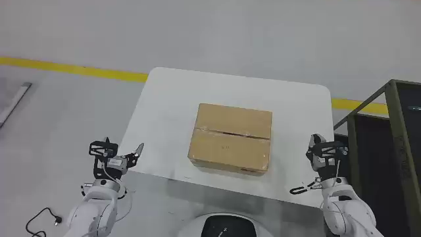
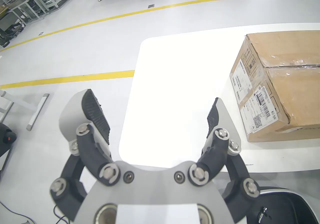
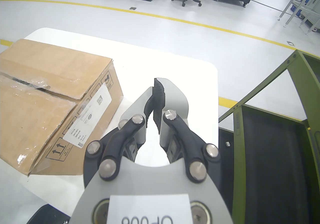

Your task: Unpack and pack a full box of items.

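Observation:
A closed brown cardboard box (image 1: 231,137) sits near the middle of the white table (image 1: 164,105), its top flaps meeting along a clear-taped seam. White shipping labels mark its sides. My left gripper (image 1: 118,150) hangs off the table's near left corner, open and holding nothing; the box (image 2: 280,85) lies well off to its side. In its own view that left gripper (image 2: 152,107) has both pads spread wide. My right gripper (image 1: 323,146) hovers by the table's near right edge, shut on nothing. From the right wrist, the right gripper (image 3: 157,96) is pressed together beside the box (image 3: 50,100).
A green metal-framed cart (image 1: 388,145) with a dark inside stands right beside the table's right edge, close to the right arm. Yellow floor lines (image 1: 72,69) run behind the table. Bare table surface surrounds the box on every side.

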Robot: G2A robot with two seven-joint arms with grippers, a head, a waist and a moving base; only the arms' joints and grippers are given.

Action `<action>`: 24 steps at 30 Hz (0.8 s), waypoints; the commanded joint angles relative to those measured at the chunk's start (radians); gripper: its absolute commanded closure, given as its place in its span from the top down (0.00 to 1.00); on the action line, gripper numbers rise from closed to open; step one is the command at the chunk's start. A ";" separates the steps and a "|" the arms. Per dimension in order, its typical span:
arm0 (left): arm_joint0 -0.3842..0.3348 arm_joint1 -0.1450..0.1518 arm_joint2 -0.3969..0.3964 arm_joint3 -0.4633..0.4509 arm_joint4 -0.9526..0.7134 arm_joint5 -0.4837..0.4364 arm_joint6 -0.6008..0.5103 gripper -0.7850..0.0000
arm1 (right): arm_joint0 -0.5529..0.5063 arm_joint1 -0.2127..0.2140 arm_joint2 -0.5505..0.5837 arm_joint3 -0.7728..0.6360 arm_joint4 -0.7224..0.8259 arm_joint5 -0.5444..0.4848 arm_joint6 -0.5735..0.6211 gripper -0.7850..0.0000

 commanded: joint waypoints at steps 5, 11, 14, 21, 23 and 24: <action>0.000 0.000 0.000 0.000 0.000 0.000 0.000 1.00 | 0.004 -0.002 -0.006 0.007 0.012 0.001 0.002 0.00; 0.000 0.000 0.000 0.000 0.000 0.000 0.000 1.00 | 0.004 -0.002 -0.006 0.007 0.012 0.001 0.002 0.00; 0.000 0.000 0.000 0.000 0.000 0.000 0.000 1.00 | 0.007 -0.002 -0.009 0.010 0.007 -0.003 0.005 0.00; 0.000 0.000 0.000 0.000 0.000 0.000 0.000 1.00 | 0.047 -0.010 -0.083 0.061 -0.058 -0.014 0.000 0.00; 0.000 0.000 0.000 0.000 0.000 0.000 0.000 1.00 | 0.067 -0.013 -0.113 0.085 -0.097 -0.003 -0.005 0.00; 0.000 0.000 0.000 0.000 0.000 0.000 0.000 1.00 | 0.077 -0.016 -0.129 0.101 -0.088 -0.003 -0.010 0.00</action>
